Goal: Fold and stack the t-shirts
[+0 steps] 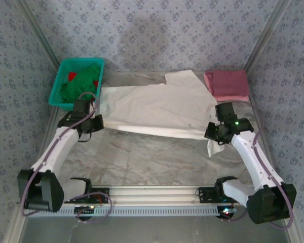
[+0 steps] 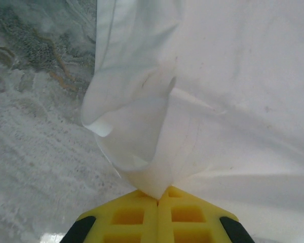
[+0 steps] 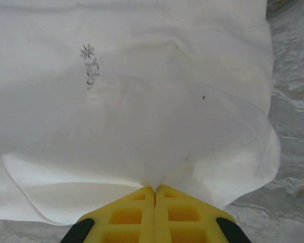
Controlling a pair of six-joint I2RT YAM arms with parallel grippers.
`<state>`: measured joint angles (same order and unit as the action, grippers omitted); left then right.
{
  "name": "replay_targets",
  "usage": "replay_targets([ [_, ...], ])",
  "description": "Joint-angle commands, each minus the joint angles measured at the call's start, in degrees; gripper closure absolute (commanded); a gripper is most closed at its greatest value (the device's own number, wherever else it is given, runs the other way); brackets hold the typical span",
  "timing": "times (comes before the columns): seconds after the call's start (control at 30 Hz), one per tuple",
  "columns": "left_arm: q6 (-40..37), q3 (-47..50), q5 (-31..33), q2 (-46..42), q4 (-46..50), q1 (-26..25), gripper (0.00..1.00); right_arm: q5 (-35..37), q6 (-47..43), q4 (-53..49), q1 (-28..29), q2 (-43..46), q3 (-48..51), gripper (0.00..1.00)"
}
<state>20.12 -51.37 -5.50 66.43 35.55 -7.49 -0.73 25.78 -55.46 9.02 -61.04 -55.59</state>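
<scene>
A cream-white t-shirt [image 1: 162,106] lies spread across the back half of the table, with a tiny grey chest mark [image 3: 89,66]. My left gripper [image 1: 95,123] is shut on its left edge; in the left wrist view the yellow fingers [image 2: 137,215] pinch a bunched fold of the white cloth [image 2: 157,152]. My right gripper [image 1: 213,132] is shut on the shirt's right edge, its yellow fingers [image 3: 177,212] closed on white cloth [image 3: 157,152]. A folded dusty pink t-shirt [image 1: 226,84] lies at the back right, beyond the right gripper.
A teal mesh basket [image 1: 61,81] with green and red cloth stands at the back left, close behind my left gripper. Patterned walls enclose the table on three sides. The marbled tabletop [image 1: 152,157] lies bare between the shirt and the arm bases.
</scene>
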Motion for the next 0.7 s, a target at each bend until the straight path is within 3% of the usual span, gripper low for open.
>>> replay_targets([
  [0.0,-2.45,-3.84,1.49,-5.53,8.69,0.47,1.00,1.76,-4.68,-9.29,-2.05,2.52,-5.62,1.00],
  [0.23,-4.84,-9.45,0.42,-9.25,10.80,0.52,1.00,-3.32,-9.04,-12.50,-3.60,-0.01,-12.24,1.00],
  [0.47,-6.65,-13.63,-2.32,1.67,6.06,0.53,1.00,-8.19,-10.95,-9.46,-4.14,-12.85,-19.06,1.00],
  [0.67,-8.00,-19.49,-0.67,9.33,3.74,0.72,1.00,-9.36,-11.37,-5.26,-5.71,-20.39,-23.65,0.99],
])
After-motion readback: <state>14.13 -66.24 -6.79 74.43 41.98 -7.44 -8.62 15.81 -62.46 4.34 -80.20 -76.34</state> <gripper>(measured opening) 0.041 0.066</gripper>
